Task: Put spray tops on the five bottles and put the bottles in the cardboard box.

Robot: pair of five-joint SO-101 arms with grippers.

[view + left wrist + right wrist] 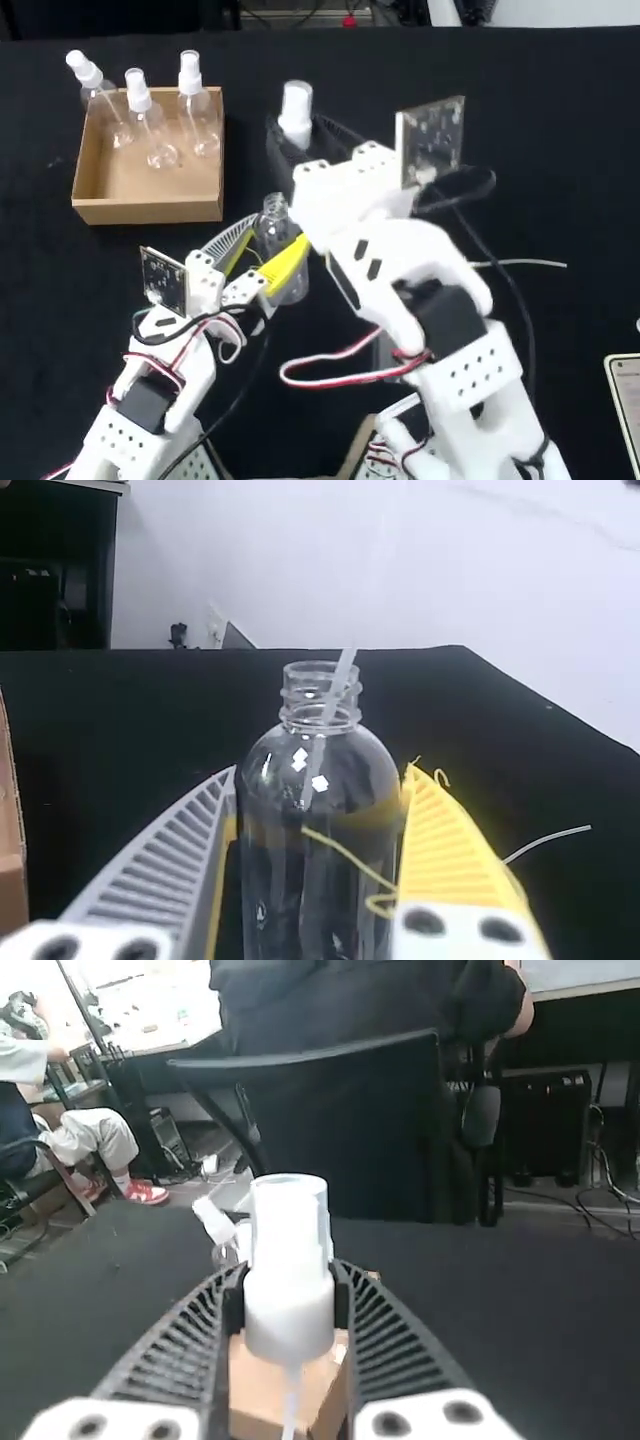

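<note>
Alignment matters now: white plastic spray top, clamped in right gripper, hangs just above upright clear plastic bottle squeezed by left gripper, thin dip tube thru open neck, so prob. straight-down push next.

My high cam is fixed above the near edge of the counter, looking down toward the far edge. Left wrist cam sits low right behind the left end effector, facing a white wall, close on the open bottle. Right wrist cam rides behind the right end effector, level, facing the room past the far edge, close on the spray top. High cam shares both; cardboard box in all three.
</note>
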